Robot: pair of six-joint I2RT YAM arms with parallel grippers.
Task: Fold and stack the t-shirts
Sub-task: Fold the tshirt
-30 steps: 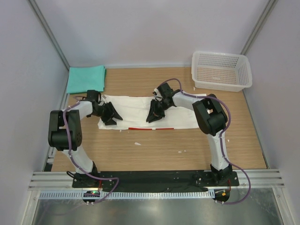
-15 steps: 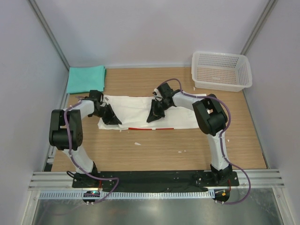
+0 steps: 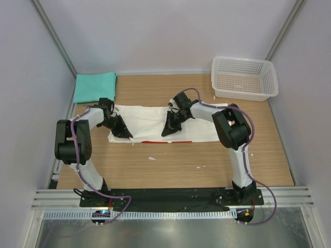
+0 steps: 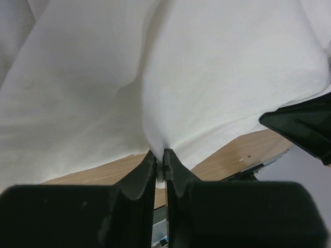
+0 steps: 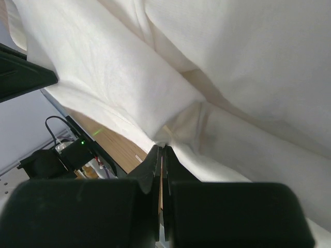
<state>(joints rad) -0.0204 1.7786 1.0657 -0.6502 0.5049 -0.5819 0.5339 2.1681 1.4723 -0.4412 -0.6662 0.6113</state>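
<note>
The white t-shirt (image 3: 150,120) lies as a long folded band across the middle of the table, with a thin red strip of print (image 3: 155,141) along its near edge. My left gripper (image 3: 122,132) (image 4: 160,156) is shut on a pinch of white cloth at the band's near left edge; the fabric puckers up from the fingertips. Near the band's middle, my right gripper (image 3: 167,130) (image 5: 161,150) is shut on a fold of the same shirt at its near edge. The teal-green t-shirt (image 3: 94,86) rests folded at the back left corner, apart from both grippers.
A white mesh basket (image 3: 244,77) stands at the back right. Bare wooden table (image 3: 176,160) stretches between the shirt and the arm bases. Grey walls close in the left, right and back sides. A few small white scraps (image 3: 151,158) lie on the wood.
Both grippers have closed on the near edge of the white shirt. The left one has shifted slightly toward the left end; the right one has barely moved.
</note>
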